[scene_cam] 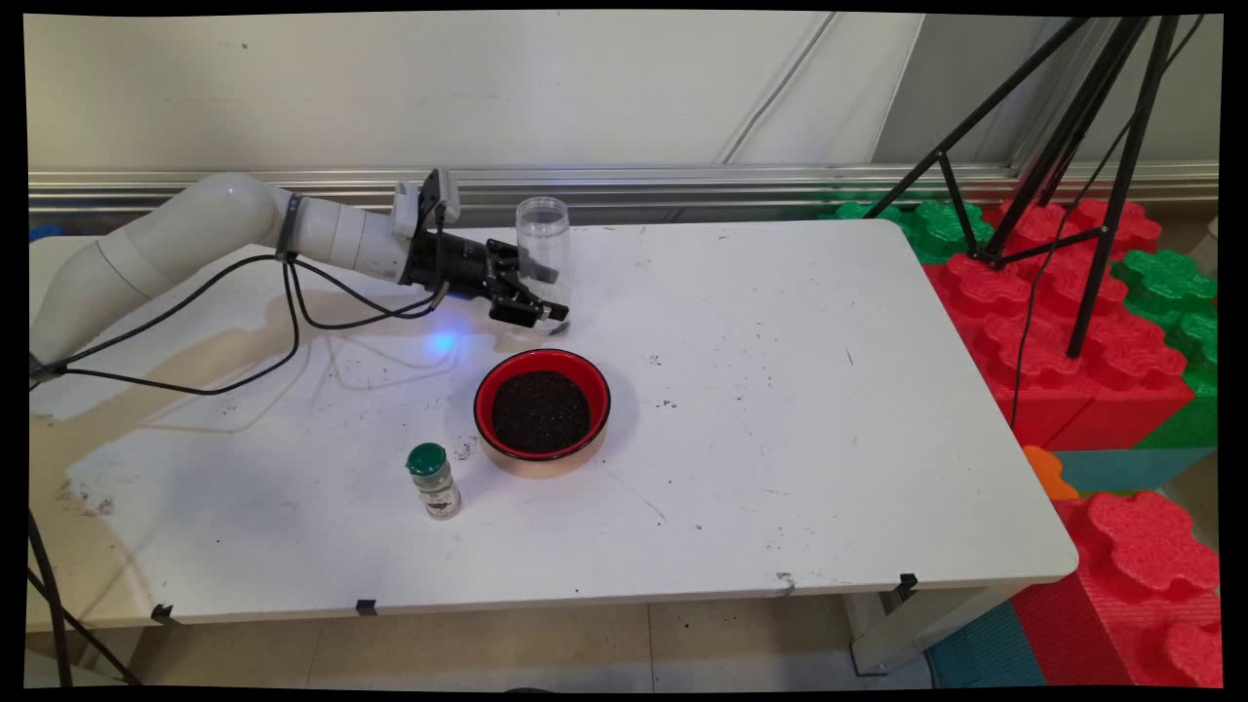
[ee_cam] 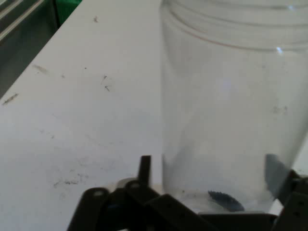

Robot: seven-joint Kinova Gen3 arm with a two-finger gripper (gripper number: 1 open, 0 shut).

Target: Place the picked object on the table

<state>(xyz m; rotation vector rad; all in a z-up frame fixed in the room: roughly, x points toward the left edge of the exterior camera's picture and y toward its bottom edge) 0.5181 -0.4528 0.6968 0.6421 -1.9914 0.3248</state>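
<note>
near the far edge of the white table [scene_cam: 780,409], a little left of its middle, the black gripper [scene_cam: 542,292] reaches in sideways, low over the surface. its two fingers [ee_cam: 144,168] stand apart, one on each side of a clear plastic jar [scene_cam: 543,244], and the hand view shows the jar's lower part between them. i cannot tell if the pads already touch the jar's wall. the jar stands upright with no lid, and it looks empty except for some dark specks at the bottom. just nearer than the gripper, towards the near edge, sits a red bowl [scene_cam: 542,408] filled with dark grains. left of the bowl and closer to the near edge stands a small spice bottle [scene_cam: 433,480] with a green cap, upright. black cables [scene_cam: 292,312] hang from the arm down over the left side of the table.
</note>
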